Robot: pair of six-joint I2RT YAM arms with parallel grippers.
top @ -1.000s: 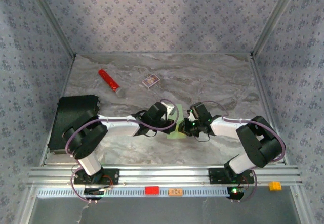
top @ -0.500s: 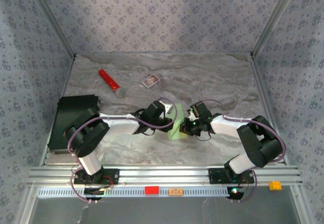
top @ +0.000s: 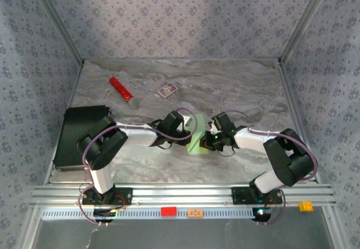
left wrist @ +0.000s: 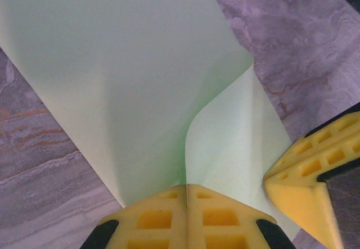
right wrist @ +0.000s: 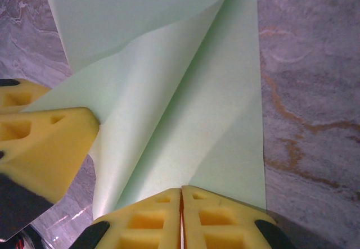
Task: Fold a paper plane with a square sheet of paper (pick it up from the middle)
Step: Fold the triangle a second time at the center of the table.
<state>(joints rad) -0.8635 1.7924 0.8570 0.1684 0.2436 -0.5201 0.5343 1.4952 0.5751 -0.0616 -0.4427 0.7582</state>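
Observation:
The pale green square sheet of paper [top: 196, 135] lies bent between both grippers on the middle of the table. My left gripper [top: 188, 132] is shut on the sheet's edge [left wrist: 135, 86]; its yellow jaws meet with the paper pinched between them. My right gripper [top: 207, 137] is almost shut on the opposite side of the sheet [right wrist: 185, 108], jaws nearly together. In the left wrist view the right gripper's yellow fingertip [left wrist: 315, 176] sits close at the right. In the right wrist view the left gripper's fingertip [right wrist: 42, 142] sits at the left. The sheet curls into a loose fold.
A red cylinder [top: 121, 90] and a small purple-and-white card box [top: 167, 90] lie at the back of the marbled table [top: 236, 86]. A black box [top: 81, 134] stands at the left edge. Patterned walls close in three sides.
My left arm's elbow has swung inward and its gripper has shifted slightly down, bringing the sheet's fold lower. The right gripper has stayed almost still.

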